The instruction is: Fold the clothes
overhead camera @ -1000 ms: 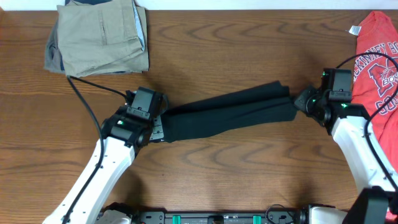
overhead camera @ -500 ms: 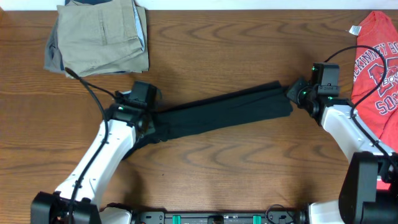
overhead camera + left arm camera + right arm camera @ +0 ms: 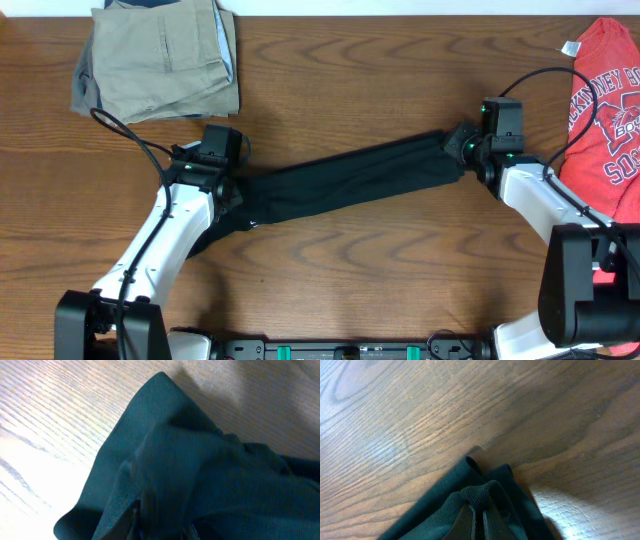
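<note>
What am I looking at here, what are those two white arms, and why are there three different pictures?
These are two white robot arms at a brown wooden table. Each ends in a two-finger pincer. The wide picture comes from a camera fixed above; the two close-ups come from cameras on the wrists. The left pincer is partly open at one end, and the right pincer is shut on the other end, of a soft black T-shirt, bunched into a long band between them. The close-ups show that dark fabric. Folded khaki-beige trousers lie at the far left corner, and a red T-shirt with white lettering lies at the right edge.
</note>
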You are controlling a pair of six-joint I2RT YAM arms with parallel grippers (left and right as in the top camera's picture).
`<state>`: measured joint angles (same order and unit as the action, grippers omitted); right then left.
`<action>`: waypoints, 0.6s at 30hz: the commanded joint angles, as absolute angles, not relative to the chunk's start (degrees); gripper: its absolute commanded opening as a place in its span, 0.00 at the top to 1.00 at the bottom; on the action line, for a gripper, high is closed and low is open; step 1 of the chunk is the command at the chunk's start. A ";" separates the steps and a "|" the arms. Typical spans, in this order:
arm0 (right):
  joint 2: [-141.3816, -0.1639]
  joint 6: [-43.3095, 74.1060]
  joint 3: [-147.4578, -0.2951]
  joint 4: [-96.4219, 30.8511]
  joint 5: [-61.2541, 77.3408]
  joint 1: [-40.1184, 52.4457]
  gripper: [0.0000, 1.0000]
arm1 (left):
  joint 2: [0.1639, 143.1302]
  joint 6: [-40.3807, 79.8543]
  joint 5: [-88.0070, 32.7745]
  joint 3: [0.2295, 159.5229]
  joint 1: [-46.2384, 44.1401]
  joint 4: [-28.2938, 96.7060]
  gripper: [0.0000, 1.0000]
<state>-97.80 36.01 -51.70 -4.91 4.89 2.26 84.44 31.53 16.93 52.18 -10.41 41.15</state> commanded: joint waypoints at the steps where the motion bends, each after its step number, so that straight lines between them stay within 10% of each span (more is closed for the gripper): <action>1: -98.83 36.60 -52.49 -4.51 2.35 3.01 0.99 | 85.32 32.05 18.68 52.71 -9.93 40.86 0.75; 3: -98.83 36.42 -52.49 -4.49 2.37 3.03 0.86 | 85.30 31.99 18.68 52.73 -9.93 40.86 0.75; 6: -98.80 34.54 -52.51 -4.47 2.39 3.03 0.25 | 84.73 30.65 18.70 52.88 -9.93 41.56 0.71; 8: -98.52 32.95 -52.53 -4.95 2.63 3.01 0.06 | 83.57 30.50 18.70 53.43 -9.93 43.24 0.69; 18: -94.32 32.51 -52.82 -6.66 8.34 3.31 0.03 | 73.30 28.99 4.14 55.16 -9.98 47.70 0.50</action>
